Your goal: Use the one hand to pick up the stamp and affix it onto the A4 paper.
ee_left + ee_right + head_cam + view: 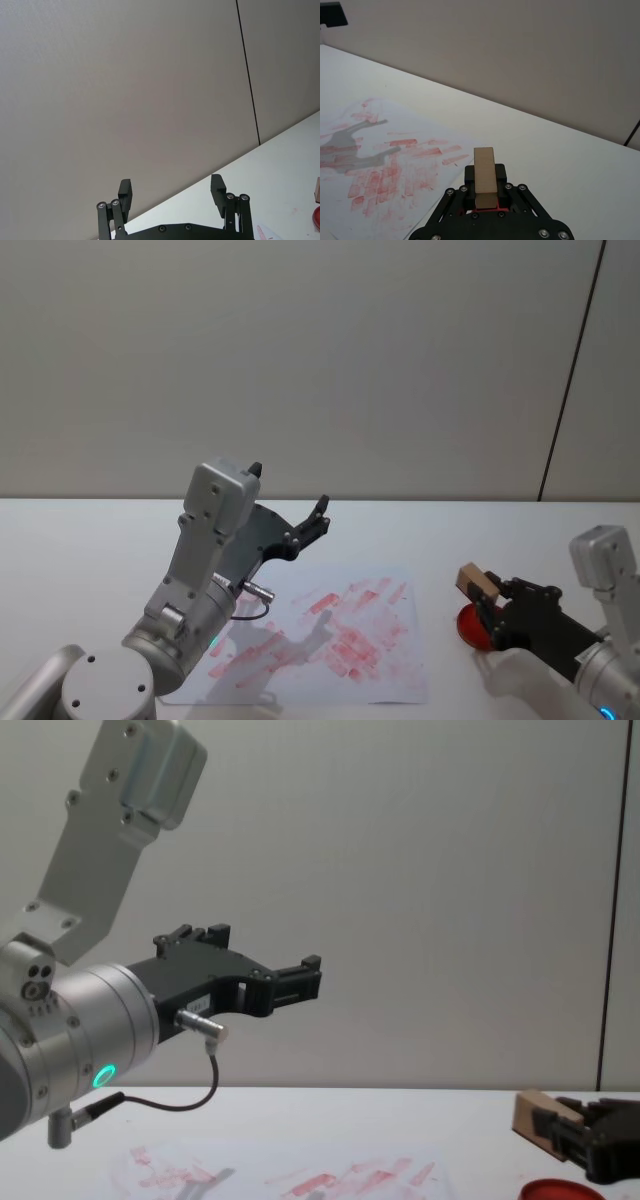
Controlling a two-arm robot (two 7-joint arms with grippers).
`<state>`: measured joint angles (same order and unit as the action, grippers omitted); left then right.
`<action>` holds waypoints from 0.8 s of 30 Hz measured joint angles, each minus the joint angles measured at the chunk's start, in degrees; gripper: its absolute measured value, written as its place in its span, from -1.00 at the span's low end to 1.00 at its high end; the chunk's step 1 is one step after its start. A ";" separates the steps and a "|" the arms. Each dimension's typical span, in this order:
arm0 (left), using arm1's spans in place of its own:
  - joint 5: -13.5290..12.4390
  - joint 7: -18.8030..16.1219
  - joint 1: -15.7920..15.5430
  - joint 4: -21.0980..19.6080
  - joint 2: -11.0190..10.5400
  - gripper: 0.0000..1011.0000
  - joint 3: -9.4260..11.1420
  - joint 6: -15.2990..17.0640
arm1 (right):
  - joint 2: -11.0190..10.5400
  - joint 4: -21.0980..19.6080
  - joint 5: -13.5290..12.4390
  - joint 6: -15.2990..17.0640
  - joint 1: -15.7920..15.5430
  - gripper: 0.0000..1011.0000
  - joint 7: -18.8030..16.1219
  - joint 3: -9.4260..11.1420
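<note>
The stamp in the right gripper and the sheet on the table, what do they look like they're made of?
The stamp, clamped in the right gripper, looks like bare wood: pale tan, matte, with faint lengthwise grain and square-cut edges. The A4 paper looks like ordinary thin white paper, lying flat and matte, with smeared red ink marks soaked into its surface. The left gripper hangs open above the sheet.

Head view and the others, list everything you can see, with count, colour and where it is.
stamp: one, pale tan wooden block, held in the right gripper above the ink pad
ink pad: one, red, round, on the table right of the paper
A4 paper: one, white with red smears, flat at table centre
table: one, white
wall: grey, behind
left gripper: black, open, raised over the paper
right gripper: black, shut on the stamp
</note>
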<state>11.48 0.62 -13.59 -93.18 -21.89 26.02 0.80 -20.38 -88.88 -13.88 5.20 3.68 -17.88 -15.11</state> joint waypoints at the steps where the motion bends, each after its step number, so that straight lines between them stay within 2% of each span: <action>1: 0.00 0.00 0.00 0.00 0.00 0.98 0.00 0.00 | -0.05 0.40 0.06 0.17 0.15 -0.57 0.13 0.11; 24: 0.00 0.00 0.00 0.00 0.00 0.98 0.00 0.00 | 0.53 5.62 1.89 2.21 2.15 -0.55 0.01 0.09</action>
<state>11.48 0.63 -13.59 -93.18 -21.89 26.02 0.80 -19.85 -83.26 -11.99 7.41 5.83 -17.87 -15.02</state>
